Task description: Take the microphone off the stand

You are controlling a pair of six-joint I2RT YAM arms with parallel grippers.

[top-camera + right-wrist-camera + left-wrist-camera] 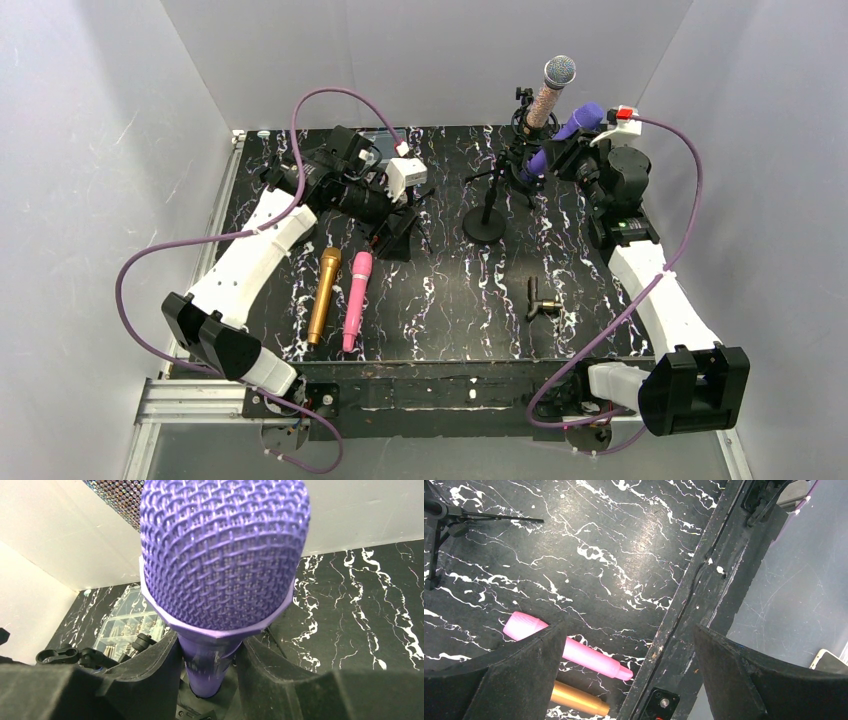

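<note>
Grip comes first: your right claw [207, 675] has its pads [150, 670] set against both sides of the purple microphone [225, 555] with the woven mesh head. As far as the wrist view shows, it pinches the smooth handle just below the collar. That low hold leaves the head free and lets you pull along the handle's own line.

At the upper right of the overhead frame, the microphone leans up and to the right from the black round-based metal stand [484, 228]. Its lower end seems to sit in a clip there, though the seat itself is hidden. A rhinestone-covered microphone [545, 100] with a silver head stands just beside it on the same stand, so plan to draw out away from it.

Your left claw [629, 675] hangs spread wide and empty over the black marbled table [624, 555]. It is near the pink plastic microphone [584, 655] and the gold metal microphone [579, 701], well apart from the stand.
</note>
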